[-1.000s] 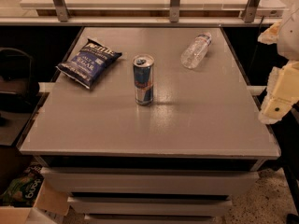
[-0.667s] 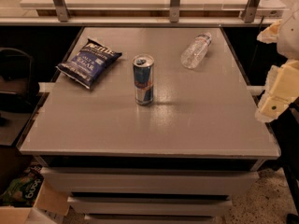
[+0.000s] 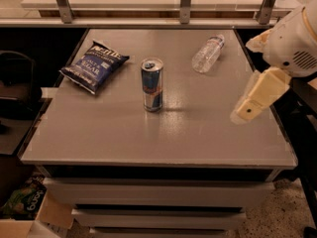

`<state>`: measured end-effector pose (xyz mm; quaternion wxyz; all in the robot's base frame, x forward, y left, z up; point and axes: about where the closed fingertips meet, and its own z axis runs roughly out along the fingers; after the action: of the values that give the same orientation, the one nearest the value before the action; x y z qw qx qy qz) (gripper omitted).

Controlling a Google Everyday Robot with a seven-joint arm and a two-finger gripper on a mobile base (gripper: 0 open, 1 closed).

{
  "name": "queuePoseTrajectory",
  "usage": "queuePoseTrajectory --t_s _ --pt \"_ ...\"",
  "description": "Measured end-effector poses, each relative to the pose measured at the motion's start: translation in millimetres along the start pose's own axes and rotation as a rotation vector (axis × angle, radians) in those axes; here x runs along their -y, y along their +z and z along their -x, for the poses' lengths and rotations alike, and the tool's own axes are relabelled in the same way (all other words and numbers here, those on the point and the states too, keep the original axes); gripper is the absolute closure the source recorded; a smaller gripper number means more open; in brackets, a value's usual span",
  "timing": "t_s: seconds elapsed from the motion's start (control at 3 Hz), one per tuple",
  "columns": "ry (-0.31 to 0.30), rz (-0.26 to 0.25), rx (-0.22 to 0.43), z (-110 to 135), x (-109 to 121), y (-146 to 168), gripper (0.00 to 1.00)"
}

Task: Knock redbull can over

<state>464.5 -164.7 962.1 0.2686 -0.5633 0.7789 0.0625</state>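
Observation:
The redbull can [image 3: 152,85] stands upright near the middle of the grey table [image 3: 114,138]. It is slim, blue and silver, with a red logo and a silver top. My gripper [image 3: 243,114] hangs over the table's right side, well to the right of the can and apart from it. It holds nothing that I can see. Its cream-coloured end points down and to the left.
A dark blue chip bag [image 3: 94,66] lies at the back left. A clear plastic water bottle [image 3: 207,53] lies on its side at the back right. A metal rail [image 3: 185,4] runs behind the table. A cardboard box [image 3: 27,217] sits on the floor at the lower left.
My gripper has moved left and inward over the table's right side, closer to the can. The can, the bag and the bottle have not moved.

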Motion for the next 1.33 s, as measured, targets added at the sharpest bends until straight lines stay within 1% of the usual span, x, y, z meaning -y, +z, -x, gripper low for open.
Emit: queuePoseTrajectory --t_s 0.67,1.0,1.33 --pt "0.061 0.056 0.322 41 -6 53 0.0" --pt "0.118 0.106 0.444 54 -5 84 0.0" --pt "0.119 0.11 0.45 58 -6 83 0.0"
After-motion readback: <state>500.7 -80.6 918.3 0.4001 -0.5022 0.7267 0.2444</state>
